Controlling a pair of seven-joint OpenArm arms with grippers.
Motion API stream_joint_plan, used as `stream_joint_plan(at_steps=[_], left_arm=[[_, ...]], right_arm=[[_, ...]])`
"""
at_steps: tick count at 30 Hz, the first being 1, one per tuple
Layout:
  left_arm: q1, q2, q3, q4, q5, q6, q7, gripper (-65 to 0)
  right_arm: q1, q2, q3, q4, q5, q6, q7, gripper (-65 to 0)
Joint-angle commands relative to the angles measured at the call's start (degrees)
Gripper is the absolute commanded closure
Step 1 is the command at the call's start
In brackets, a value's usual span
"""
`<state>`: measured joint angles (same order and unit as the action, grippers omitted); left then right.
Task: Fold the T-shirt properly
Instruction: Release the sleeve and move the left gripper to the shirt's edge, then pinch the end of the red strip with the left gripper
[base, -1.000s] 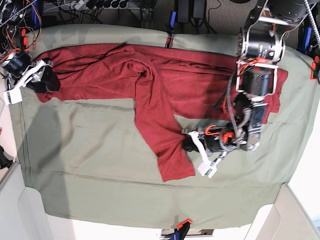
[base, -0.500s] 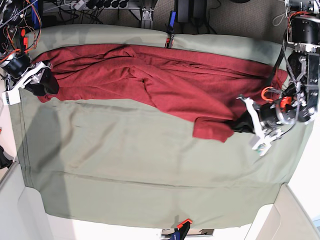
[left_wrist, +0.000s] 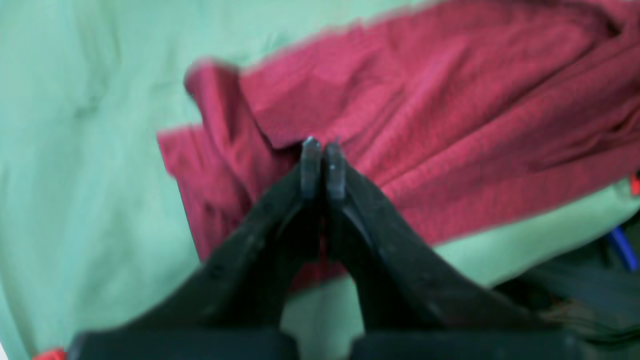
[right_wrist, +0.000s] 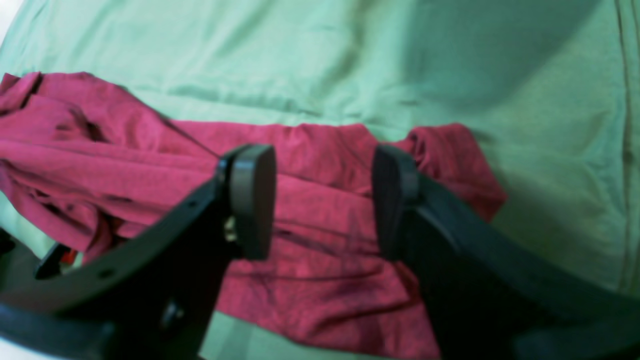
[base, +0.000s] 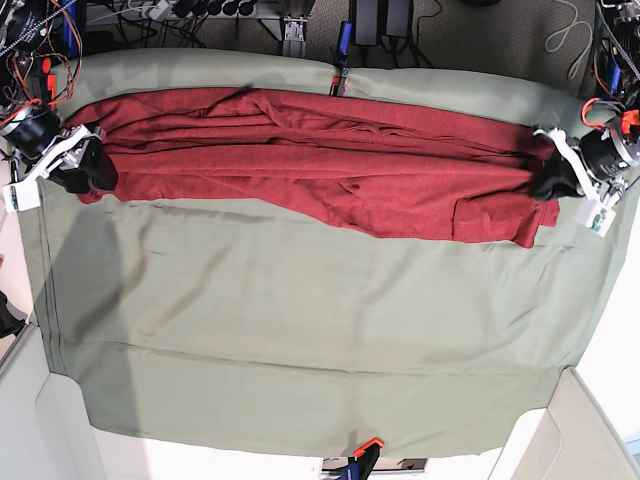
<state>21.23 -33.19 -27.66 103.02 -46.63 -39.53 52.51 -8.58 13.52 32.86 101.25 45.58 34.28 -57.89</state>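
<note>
The shirt (base: 320, 165) lies in a long band across the far side of the cover (base: 300, 340). The left gripper (left_wrist: 323, 167) pinches its right end; the right gripper (right_wrist: 322, 200), spread, straddles its left end.

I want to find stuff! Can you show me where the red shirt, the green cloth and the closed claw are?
shirt (base: 330, 165), base view, middle of its body.
green cloth (base: 300, 330), base view, bare part below the shirt.
left gripper (left_wrist: 322, 167), left wrist view, between its shut fingertips.
</note>
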Motion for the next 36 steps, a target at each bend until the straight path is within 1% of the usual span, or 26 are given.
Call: stream_joint_plan(at_steps=[1,8,14,15,18,22,25,26,28,30,31,34,36], left_arm=[[0.09,-1.07,-0.55,0.81,-0.96,-0.47,-1.25,0.0],[0.85,-0.87,-0.55,0.79,-0.92,-0.47,-1.29,0.0],[0.87,0.22,-0.55,0.70,-0.90,-0.47,-1.27,0.0],[0.87,0.35,-0.55,0.59,-0.85,-0.47,-1.27,-1.0],[0.87,0.35,-0.55,-0.13,-0.70,-0.47,-1.29,-12.5],[0.85,0.35,-0.55,-1.79,-0.68,-0.47,-1.68,-23.0],[0.85,0.35,-0.55,-2.60,-0.72,-0.15,-1.99,-33.5],[0.87,0.35,-0.55,-2.62,-0.74,-0.13,-2.14,-35.9],[0.85,0.31,-0.55,-2.62,-1.14,-0.07,-2.12,-36.8],[0.85,0.31,-0.57,-2.60,-1.03,1.42,-2.12,-36.8],[0.85,0.33,-1.01,-2.58,-0.22,1.42,-2.12,-36.8],[0.85,0.35,-4.22,-2.01,3.13,1.88,-4.04,-36.8],[0.85,0.33,-7.37,-1.33,3.65,2.47,-4.52,-36.8]], right_arm=[[0.48,0.92,0.28,0.87,1.16,-0.02,1.31,-31.0],[0.46,0.92,0.28,0.87,1.14,0.00,1.29,-31.0],[0.46,0.92,0.28,0.87,1.09,-0.02,1.29,-31.0],[0.46,0.92,0.28,0.87,1.09,-0.02,1.27,-31.0],[0.46,0.92,0.28,0.85,1.11,-0.02,1.27,-31.0],[0.46,0.92,0.28,0.85,1.09,0.00,1.27,-31.0],[0.46,0.92,0.28,0.83,1.09,0.00,1.29,-31.0],[0.46,0.92,0.28,0.83,1.09,0.00,1.27,-31.0],[0.46,0.92,0.28,0.79,1.01,-0.02,1.27,-31.0],[0.46,0.92,0.28,0.63,0.61,0.00,1.29,-31.0],[0.46,0.92,0.28,0.52,0.59,0.00,1.27,-31.0],[0.46,0.92,0.28,0.52,0.20,0.00,1.31,-31.0],[0.44,0.92,0.28,0.52,-0.04,0.00,1.31,-31.0]])
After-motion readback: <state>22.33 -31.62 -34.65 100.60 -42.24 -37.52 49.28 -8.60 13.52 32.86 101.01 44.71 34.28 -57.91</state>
